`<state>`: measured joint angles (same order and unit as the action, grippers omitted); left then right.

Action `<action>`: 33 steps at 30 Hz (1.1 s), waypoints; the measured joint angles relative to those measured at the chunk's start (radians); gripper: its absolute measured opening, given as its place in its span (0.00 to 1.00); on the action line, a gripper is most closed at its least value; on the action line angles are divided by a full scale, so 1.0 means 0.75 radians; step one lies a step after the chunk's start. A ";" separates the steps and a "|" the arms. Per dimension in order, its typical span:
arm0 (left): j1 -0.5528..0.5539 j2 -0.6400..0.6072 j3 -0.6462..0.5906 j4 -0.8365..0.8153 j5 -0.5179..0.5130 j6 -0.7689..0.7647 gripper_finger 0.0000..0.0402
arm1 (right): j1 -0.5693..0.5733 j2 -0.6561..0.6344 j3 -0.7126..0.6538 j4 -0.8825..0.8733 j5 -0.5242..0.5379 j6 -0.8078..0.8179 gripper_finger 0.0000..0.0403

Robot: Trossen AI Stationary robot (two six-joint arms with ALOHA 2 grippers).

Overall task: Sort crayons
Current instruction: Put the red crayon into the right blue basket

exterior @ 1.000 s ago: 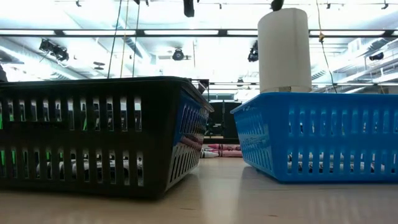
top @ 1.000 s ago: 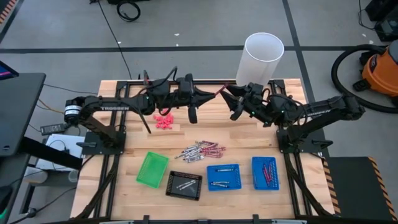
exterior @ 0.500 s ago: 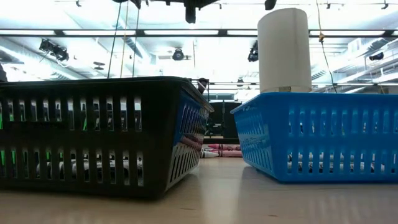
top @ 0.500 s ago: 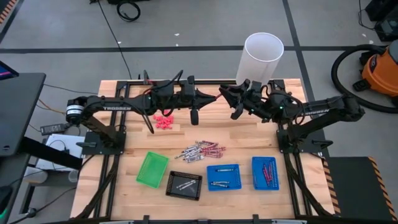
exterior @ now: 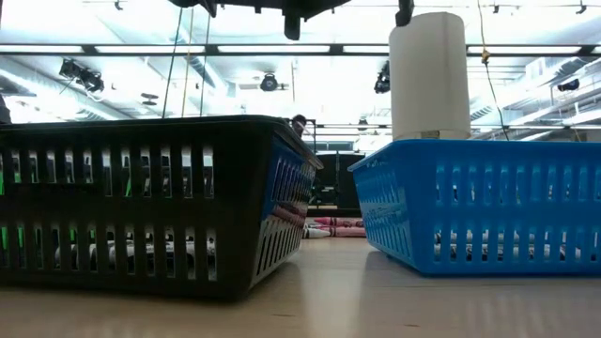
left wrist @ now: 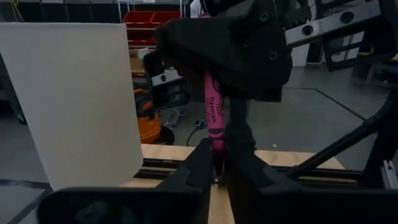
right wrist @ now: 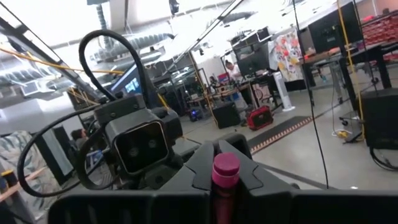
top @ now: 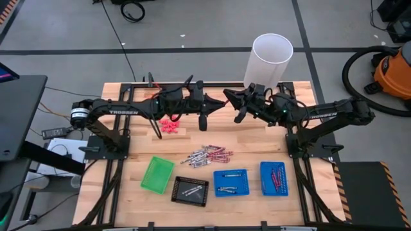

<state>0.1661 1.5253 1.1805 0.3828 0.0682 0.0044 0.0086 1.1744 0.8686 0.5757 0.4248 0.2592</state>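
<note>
A pink-maroon crayon (left wrist: 214, 112) hangs level in the air above the table's far middle, between my two grippers, which meet tip to tip. My left gripper (top: 218, 101) comes from the table's left and my right gripper (top: 228, 96) from the right; both are shut on it. More crayons (top: 207, 155), maroon and grey-white, lie in a loose pile on the table's middle. Some lie in the black tray (top: 190, 190) and in the two blue trays (top: 230, 182) (top: 273, 178). My left gripper pinches the crayon's near end (left wrist: 217, 163) between its two fingertips. The fingers point level toward the table's right and lie along the crayon, which sticks out ahead of them, clear of the table. My right gripper pinches the crayon's other end (right wrist: 225, 169) between its two fingers. They come level from the table's right and lie along the crayon. Its round end face shows between the fingers, toward the wrist.
A tall white cylinder (top: 270, 61) stands at the far edge, close behind my right gripper. Bright pink bits (top: 169, 126) lie under my left arm. A green tray (top: 157, 174) stands left of the black one. In the low view the black (exterior: 150, 202) and blue (exterior: 479, 202) trays fill the foreground.
My right gripper has moved toward the table's left onto the crayon's free end and has shut on it. My left gripper has kept hold of the other end and has drifted slightly toward the right. The crayon stays level in the air.
</note>
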 joint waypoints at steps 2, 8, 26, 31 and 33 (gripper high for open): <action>0.000 0.001 0.000 -0.015 -0.007 0.010 0.17 | 0.000 0.001 0.000 -0.013 -0.001 0.003 0.05; 0.000 0.001 0.001 -0.179 -0.024 0.015 0.35 | 0.001 -0.046 0.000 -0.194 -0.005 0.093 0.05; -0.004 0.001 0.000 -0.997 -0.024 -0.068 0.45 | 0.092 -0.196 0.000 -1.351 -0.511 0.943 0.05; -0.009 -0.001 -0.028 -1.019 -0.023 -0.137 0.45 | 0.287 -0.196 0.000 -1.682 -0.653 1.307 0.06; -0.014 -0.001 -0.066 -1.008 -0.019 -0.155 0.45 | 0.384 -0.196 0.000 -1.794 -0.696 1.443 0.06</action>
<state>0.1560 1.5249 1.1311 -0.3730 0.0538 -0.1117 0.2964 1.0271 0.8684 -0.7700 -0.0974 1.3416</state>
